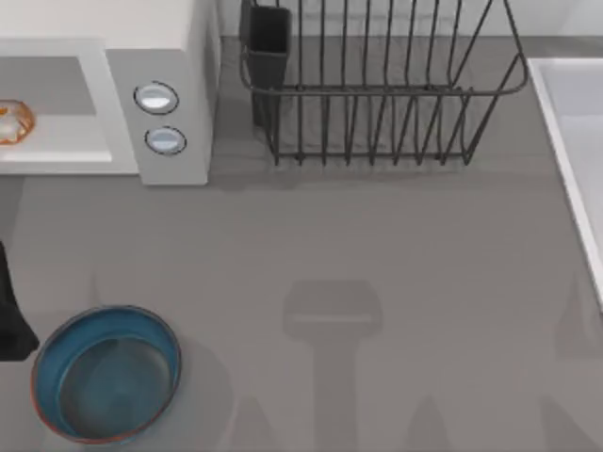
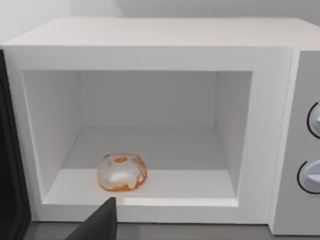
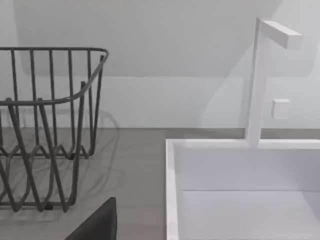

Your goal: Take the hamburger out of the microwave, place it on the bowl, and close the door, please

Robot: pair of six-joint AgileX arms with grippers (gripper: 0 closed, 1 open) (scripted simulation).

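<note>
Left arm point(image 1: 11, 315) low at the table's left edge (dark, partly cut off) — one fingertip point(image 2: 100, 222) visible.

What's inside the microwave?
The hamburger sits alone on the floor of the microwave, near the front edge of the open cavity. The rest of the cavity looks bare; nothing is covered.

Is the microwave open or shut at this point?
Open. The microwave shows its bare cavity from the front, with the hamburger sitting uncovered on the cavity floor near the front edge; no door covers the opening.
</note>
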